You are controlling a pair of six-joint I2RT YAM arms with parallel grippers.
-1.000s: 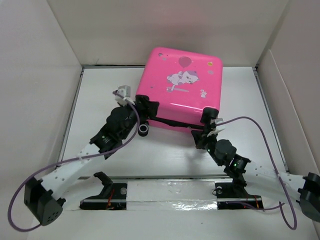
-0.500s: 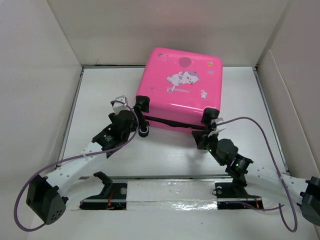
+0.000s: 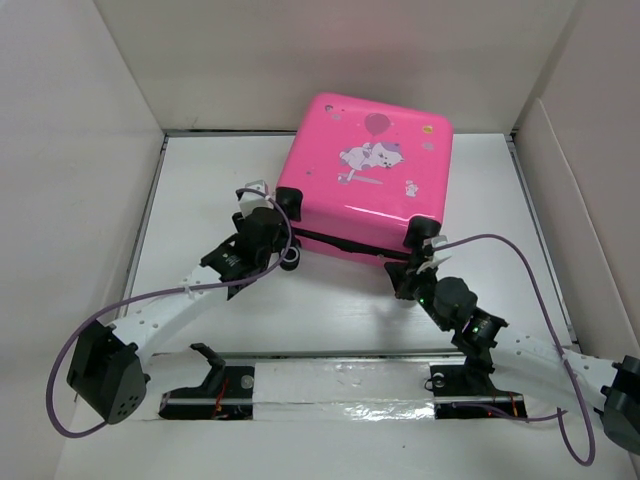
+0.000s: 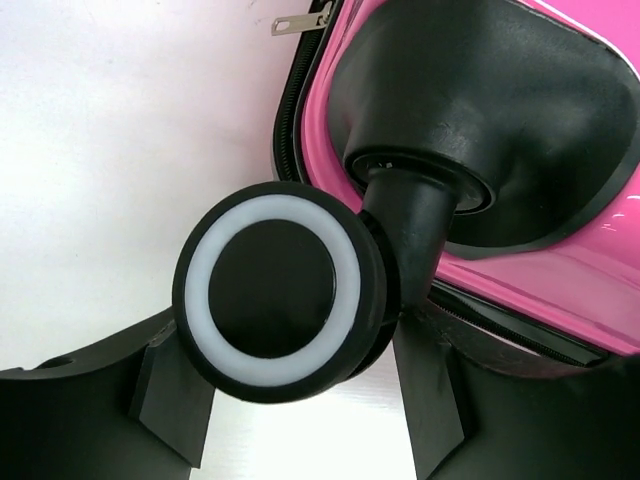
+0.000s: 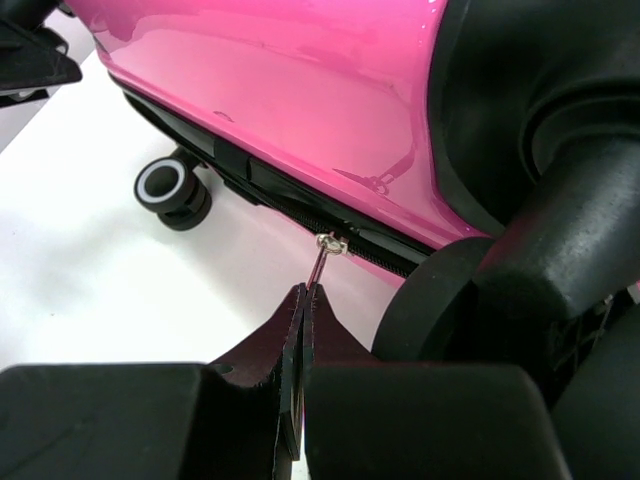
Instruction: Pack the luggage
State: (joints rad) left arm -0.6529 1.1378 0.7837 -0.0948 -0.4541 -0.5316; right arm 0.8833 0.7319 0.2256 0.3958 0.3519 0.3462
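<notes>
Since a second ago the luggage [image 3: 365, 175] slid right on the table [image 3: 200, 180]. Left gripper [image 4: 290, 345] moved down, straddles wheel [image 4: 270, 290], clamp unclear. Right gripper [image 5: 303, 300] pinched on zipper pull [image 5: 322, 255]: probably zipping

The white desk [image 3: 195, 190] carries 1 thing: a hot-pink hard-shell suitcase [image 3: 365, 180] lying flat at the far middle, printed shell up and turned slightly. Its far edge is close to the back wall. Its 2 wheeled corners face the near edge, and the left wheel [image 4: 270, 290], black with a white ring, hangs just above the desk. A silver tape strip [image 3: 340, 385] runs along the near edge.
</notes>
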